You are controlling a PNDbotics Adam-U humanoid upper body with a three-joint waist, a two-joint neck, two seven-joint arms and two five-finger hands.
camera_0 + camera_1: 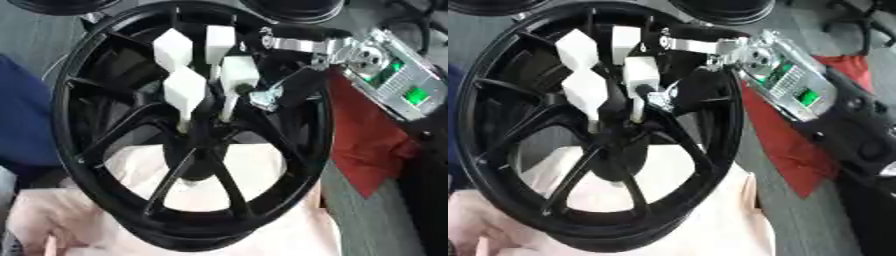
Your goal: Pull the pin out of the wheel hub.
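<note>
Right hand (262, 92) comes in from the upper right of the wheel hub (197, 130). Its fingers are curled in over the spokes, next to the cluster of four white pins. Looks like it's pinching the nearest pin (238, 75), though the contact itself is hard to make out. The other pins (172, 47) stand just left of it. All four shafts run down toward the hub centre, so I'd say nothing is out yet and the pull is still to do. Left hand isn't visible. A red cloth (372, 145) lies right of the hub.
</note>
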